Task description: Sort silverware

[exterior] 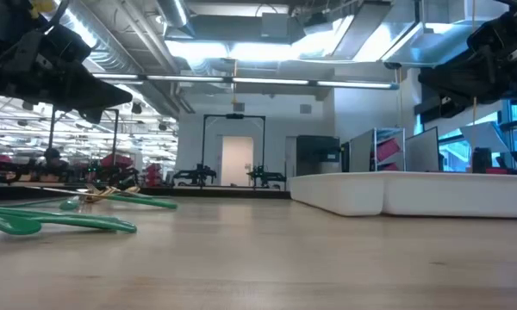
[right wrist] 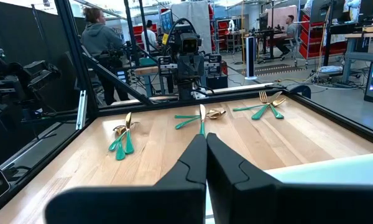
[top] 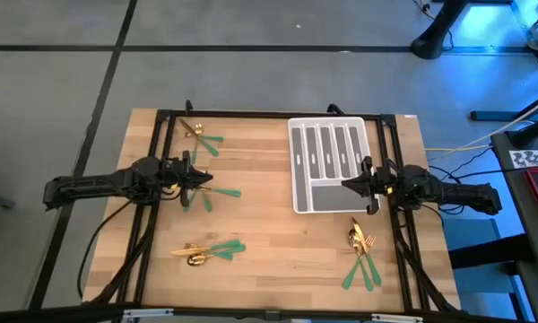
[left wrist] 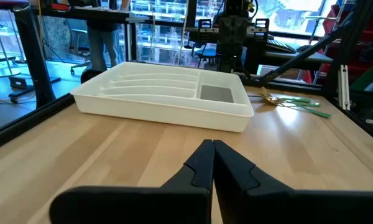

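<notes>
In the high view, the left claw (top: 200,177) is covering part of the silverware (top: 217,192) lying under it, so the pieces there cannot be counted. The right claw (top: 348,184) is overlapping the right edge of the tray (top: 298,157), hiding a bit of the wide compartment. In the low view, both arms are being cut off by the top edge, and the tray's wall is blocking its slots. The cluster near the counter's (top: 278,260) right front corner is perhaps forks and knives, too small to tell.
</notes>
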Available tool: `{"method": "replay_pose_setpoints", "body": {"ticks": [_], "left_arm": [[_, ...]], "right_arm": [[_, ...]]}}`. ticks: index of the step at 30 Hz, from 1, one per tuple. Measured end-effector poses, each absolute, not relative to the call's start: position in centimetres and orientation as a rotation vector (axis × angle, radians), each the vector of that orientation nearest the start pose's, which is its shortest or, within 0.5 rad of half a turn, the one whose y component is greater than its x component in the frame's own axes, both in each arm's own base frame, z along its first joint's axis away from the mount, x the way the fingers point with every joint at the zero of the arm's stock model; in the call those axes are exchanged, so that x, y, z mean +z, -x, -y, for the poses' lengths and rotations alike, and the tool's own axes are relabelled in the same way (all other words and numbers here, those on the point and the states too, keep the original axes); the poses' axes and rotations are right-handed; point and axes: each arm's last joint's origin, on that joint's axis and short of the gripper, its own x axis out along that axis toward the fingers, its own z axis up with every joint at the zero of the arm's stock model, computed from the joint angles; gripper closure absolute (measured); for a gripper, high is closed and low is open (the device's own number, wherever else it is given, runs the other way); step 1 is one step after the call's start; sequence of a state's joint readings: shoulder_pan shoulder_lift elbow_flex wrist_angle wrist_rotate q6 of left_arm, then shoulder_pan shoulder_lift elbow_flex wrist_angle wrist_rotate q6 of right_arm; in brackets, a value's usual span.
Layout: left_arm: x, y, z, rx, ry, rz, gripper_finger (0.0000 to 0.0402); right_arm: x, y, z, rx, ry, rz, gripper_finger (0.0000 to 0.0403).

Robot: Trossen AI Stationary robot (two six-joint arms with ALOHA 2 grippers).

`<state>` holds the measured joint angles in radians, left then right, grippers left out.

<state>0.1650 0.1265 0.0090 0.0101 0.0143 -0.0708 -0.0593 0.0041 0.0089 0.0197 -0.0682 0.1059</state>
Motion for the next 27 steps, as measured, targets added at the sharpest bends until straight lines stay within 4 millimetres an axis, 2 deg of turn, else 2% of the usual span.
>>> {"method": "replay_pose_setpoints", "body": {"ticks": [24,27], "left_arm": [[15.73,-10.32,-1.68,0.155,0.08,-0.101,0.0402],[15.76,-10.32,-1.74,0.166,0.001,-0.105,0.0402]], "right_arm": [[16.81,-9.73,0.38,0.01,-0.104,0.024,0.0402],[16.81,-9.73,0.38,0.01,-0.104,0.024,0.0402]]}}
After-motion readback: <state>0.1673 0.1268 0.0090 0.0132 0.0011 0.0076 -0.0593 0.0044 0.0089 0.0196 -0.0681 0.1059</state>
